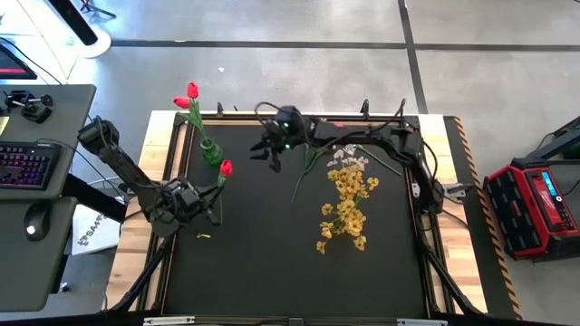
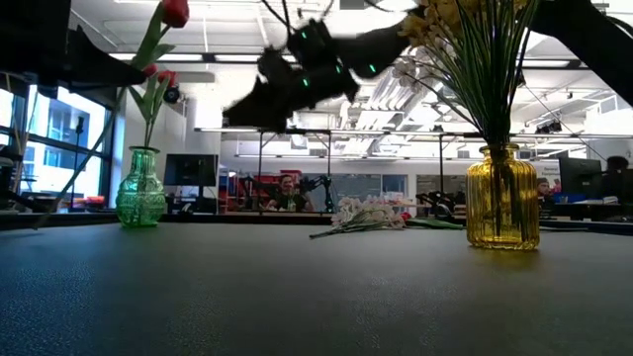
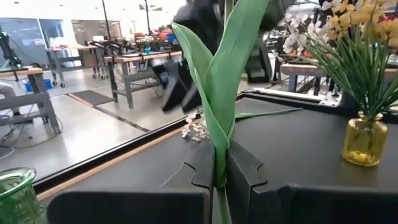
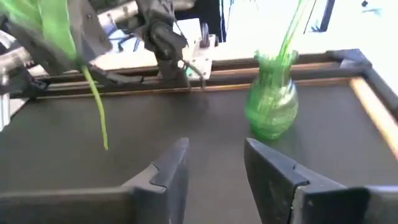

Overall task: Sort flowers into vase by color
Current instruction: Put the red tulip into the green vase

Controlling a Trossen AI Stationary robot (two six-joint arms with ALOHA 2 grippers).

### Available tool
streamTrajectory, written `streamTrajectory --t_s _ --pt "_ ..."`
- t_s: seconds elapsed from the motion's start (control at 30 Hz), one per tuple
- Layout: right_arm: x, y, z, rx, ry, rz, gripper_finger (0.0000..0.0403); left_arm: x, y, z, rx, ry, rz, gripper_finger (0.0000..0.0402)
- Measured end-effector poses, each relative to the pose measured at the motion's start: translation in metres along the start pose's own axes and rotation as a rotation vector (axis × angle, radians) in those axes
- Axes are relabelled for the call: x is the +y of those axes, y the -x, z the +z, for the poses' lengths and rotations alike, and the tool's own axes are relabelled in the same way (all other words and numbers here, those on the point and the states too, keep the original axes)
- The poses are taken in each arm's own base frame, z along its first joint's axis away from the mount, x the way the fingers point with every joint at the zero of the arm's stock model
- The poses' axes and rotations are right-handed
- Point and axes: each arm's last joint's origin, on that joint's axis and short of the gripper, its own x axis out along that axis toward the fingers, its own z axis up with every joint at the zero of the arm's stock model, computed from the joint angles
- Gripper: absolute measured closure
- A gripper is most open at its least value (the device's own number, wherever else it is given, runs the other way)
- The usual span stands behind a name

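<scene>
My left fingers (image 3: 219,177) are pressed together on the green stem of a red tulip (image 1: 226,167), pinching it low so the bloom stands up and the stem end hangs free, ready to drop into the green vase (image 1: 210,151), where two other red tulips (image 1: 191,91) already stand. The held bloom is just beside that vase, on its near side. My right fingers (image 4: 214,163) hang spread and empty above the table (image 1: 272,254), a little way from the green vase on the side toward the yellow vase (image 2: 502,203), which holds the yellow sprays (image 1: 345,206). The whitish sprays (image 2: 368,212) lie flat between the two vases. I judge the right arm leaves my path to the vase mouth clear.
</scene>
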Motion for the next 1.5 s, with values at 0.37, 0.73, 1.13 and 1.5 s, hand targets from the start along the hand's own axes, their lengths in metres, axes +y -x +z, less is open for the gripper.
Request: streamTrajectory --t_s 0.37,0.73,1.13,1.5 --pt "-0.010 0.090 -0.054 -0.335 -0.103 -0.117 0.0286 0.000 -0.002 0.001 0.000 0.029 0.016 0.0394" --pt "0.013 0.120 -0.118 -0.420 -0.106 -0.145 0.0285 0.003 -0.037 0.004 0.057 0.097 -0.028 0.0396" --pt "0.018 0.059 -0.114 -0.397 -0.063 0.017 0.0275 0.038 -0.102 0.051 -0.349 0.012 -0.374 0.0400" --pt "0.033 0.010 -0.071 -0.378 0.032 0.145 0.0205 0.055 -0.121 0.049 -0.383 0.051 -0.412 0.0400"
